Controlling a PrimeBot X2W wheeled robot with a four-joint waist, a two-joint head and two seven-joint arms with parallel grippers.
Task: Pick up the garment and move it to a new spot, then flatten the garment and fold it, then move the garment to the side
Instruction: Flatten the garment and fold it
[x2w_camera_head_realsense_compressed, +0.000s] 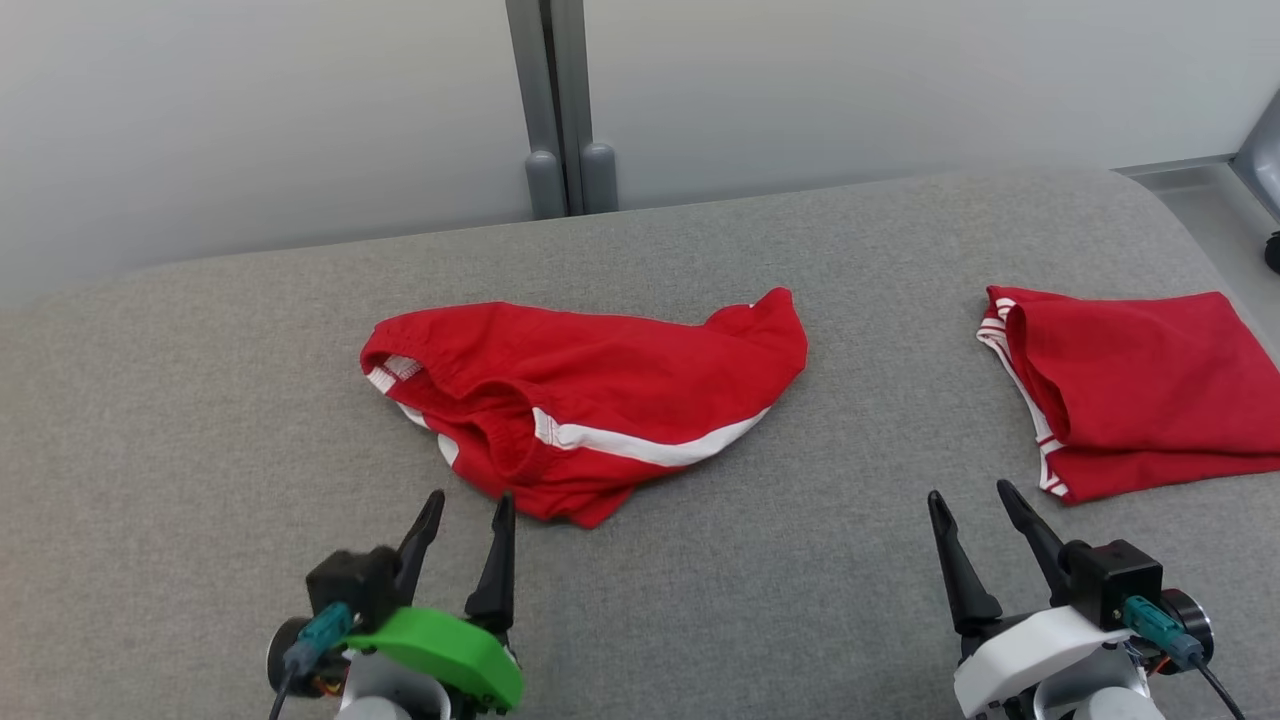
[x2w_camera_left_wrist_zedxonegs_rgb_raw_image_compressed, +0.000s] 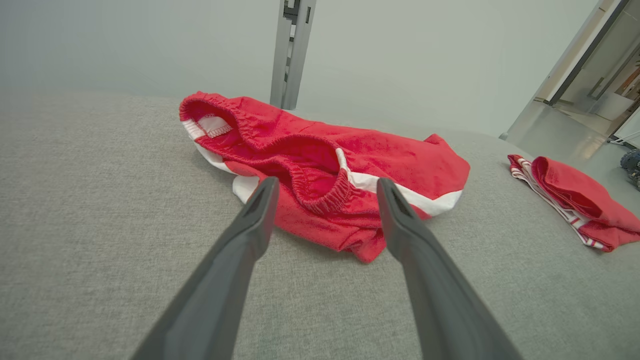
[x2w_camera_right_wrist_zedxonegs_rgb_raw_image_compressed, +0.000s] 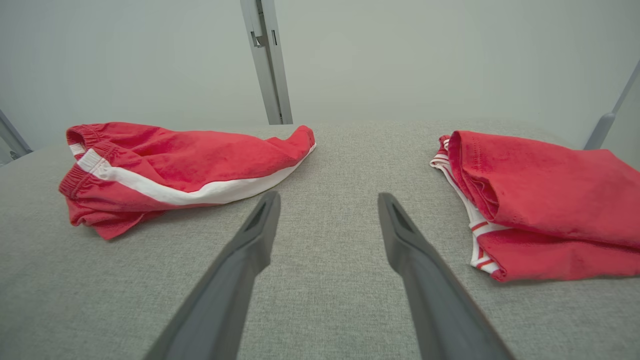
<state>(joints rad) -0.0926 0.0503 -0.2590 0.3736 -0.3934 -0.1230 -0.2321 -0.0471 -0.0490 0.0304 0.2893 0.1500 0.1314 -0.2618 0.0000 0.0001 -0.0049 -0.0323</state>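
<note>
A crumpled red garment (x2w_camera_head_realsense_compressed: 590, 395) with a white stripe and elastic waistband lies in the middle of the grey table (x2w_camera_head_realsense_compressed: 200, 420). It also appears in the left wrist view as the garment (x2w_camera_left_wrist_zedxonegs_rgb_raw_image_compressed: 320, 165) and at the left of the right wrist view as the garment (x2w_camera_right_wrist_zedxonegs_rgb_raw_image_compressed: 175, 165). My left gripper (x2w_camera_head_realsense_compressed: 468, 508) stands open just in front of its near edge, touching nothing; in its own view the left gripper (x2w_camera_left_wrist_zedxonegs_rgb_raw_image_compressed: 325, 187) frames the waistband. My right gripper (x2w_camera_head_realsense_compressed: 972, 494) is open over bare cloth at the lower right, and the right gripper (x2w_camera_right_wrist_zedxonegs_rgb_raw_image_compressed: 327, 200) holds nothing.
A second red garment (x2w_camera_head_realsense_compressed: 1130, 390), folded, lies at the table's right edge, also seen as the folded garment (x2w_camera_right_wrist_zedxonegs_rgb_raw_image_compressed: 540, 200) and folded garment (x2w_camera_left_wrist_zedxonegs_rgb_raw_image_compressed: 575, 200). A grey post (x2w_camera_head_realsense_compressed: 560, 110) rises behind the table against a pale wall. Floor (x2w_camera_head_realsense_compressed: 1200, 200) shows at the far right.
</note>
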